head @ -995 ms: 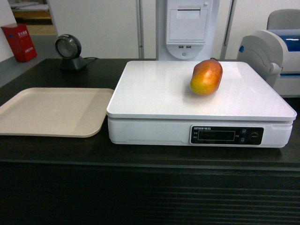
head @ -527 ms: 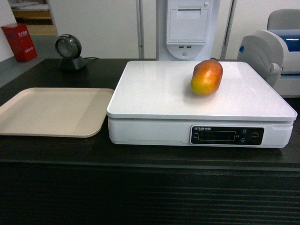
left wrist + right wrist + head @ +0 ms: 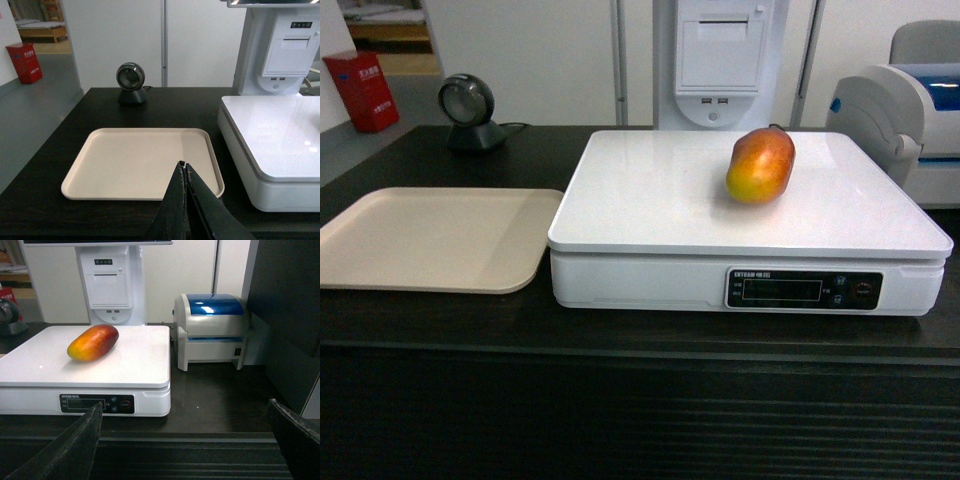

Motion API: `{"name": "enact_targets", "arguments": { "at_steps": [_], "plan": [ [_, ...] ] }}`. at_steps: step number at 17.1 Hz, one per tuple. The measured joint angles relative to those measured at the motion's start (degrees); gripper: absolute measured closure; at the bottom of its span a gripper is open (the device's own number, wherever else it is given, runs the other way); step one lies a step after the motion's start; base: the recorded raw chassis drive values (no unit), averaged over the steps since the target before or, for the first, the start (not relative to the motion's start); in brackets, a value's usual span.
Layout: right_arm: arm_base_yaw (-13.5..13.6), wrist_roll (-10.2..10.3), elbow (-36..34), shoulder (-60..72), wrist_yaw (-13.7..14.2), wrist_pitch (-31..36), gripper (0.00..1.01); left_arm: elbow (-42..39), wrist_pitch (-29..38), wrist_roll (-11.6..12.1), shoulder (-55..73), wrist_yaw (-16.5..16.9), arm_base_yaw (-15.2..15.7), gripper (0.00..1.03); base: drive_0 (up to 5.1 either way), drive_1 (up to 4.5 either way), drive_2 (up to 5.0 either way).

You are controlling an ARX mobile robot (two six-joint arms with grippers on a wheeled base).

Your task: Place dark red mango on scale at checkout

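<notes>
The dark red mango (image 3: pixel 760 165) lies on the white platform of the scale (image 3: pixel 660 190), toward its back right; the right wrist view also has the mango (image 3: pixel 93 342) resting on the scale (image 3: pixel 135 360). The scale stands on the dark checkout (image 3: pixel 640 340) counter. My left gripper (image 3: pixel 184 167) is shut with nothing in it, held back short of the beige tray (image 3: pixel 130 160). Back off the counter's front edge, my right gripper (image 3: pixel 185 410) is open and empty. No gripper shows in the head view.
A beige tray (image 3: pixel 430 235) lies left of the scale. A round black scanner (image 3: pixel 467 110) stands at the back left. A grey-white printer with a blue top (image 3: pixel 212 330) sits right of the scale. A white receipt terminal (image 3: pixel 720 60) rises behind it.
</notes>
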Motion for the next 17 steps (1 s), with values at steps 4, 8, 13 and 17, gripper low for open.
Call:
{"name": "enact_targets", "arguments": {
  "at_steps": [4, 8, 13, 17],
  "plan": [
    [0.0, 0.0, 0.0, 0.0, 0.0, 0.0, 0.03, -4.2, -4.0, 0.0, -7.9, 0.0, 0.0, 1.01, 0.0, 0.00, 0.0],
    [0.0, 0.0, 0.0, 0.0, 0.0, 0.0, 0.03, -7.8, -8.5, 0.0, -16.9, 0.0, 0.0, 1.01, 0.0, 0.00, 0.0],
    [0.0, 0.0, 0.0, 0.0, 0.0, 0.0, 0.03, -9.1, -15.5, 0.0, -25.4, 0.0, 0.0, 1.01, 0.0, 0.00, 0.0],
    [0.0, 0.0, 0.0, 0.0, 0.0, 0.0, 0.03, -9.1, -20.8, 0.0, -30.5, 0.0, 0.0, 1.01, 0.0, 0.00, 0.0]
  ]
}}
